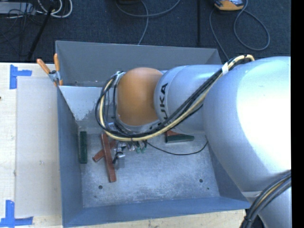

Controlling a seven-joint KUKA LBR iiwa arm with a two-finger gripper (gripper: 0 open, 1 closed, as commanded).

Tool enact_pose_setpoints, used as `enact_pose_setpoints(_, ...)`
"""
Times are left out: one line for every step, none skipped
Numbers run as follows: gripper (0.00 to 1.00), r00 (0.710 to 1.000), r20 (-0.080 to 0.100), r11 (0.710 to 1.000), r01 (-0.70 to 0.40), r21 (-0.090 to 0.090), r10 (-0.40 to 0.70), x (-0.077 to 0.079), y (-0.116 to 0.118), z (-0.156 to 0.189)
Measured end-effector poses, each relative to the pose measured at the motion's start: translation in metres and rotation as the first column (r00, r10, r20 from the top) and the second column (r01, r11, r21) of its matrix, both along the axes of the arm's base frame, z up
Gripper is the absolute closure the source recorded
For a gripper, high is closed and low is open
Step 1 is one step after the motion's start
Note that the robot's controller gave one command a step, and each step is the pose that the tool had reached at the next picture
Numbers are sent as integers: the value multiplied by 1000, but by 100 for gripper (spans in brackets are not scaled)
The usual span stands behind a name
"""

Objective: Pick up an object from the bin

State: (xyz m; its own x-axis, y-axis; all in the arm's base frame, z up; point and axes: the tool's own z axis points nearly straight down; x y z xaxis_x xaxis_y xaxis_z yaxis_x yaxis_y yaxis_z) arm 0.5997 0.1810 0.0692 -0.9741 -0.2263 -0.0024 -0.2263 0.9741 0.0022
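Hanging over two crossed brown sticks [109,169] near one green bar [83,147], the hand [118,156] leaves its state unclear.

In the bin [156,186] a bar [83,147] lies left of crossed sticks [109,164], the gripper [118,156] at their right

Black "KUKA" lettering on the silver arm [237,122] (beside its orange cover [135,96])
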Motion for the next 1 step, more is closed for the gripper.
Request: enact_pose_setpoints(100,1000,-1,1000,5,-1,-5,0,-3,1)
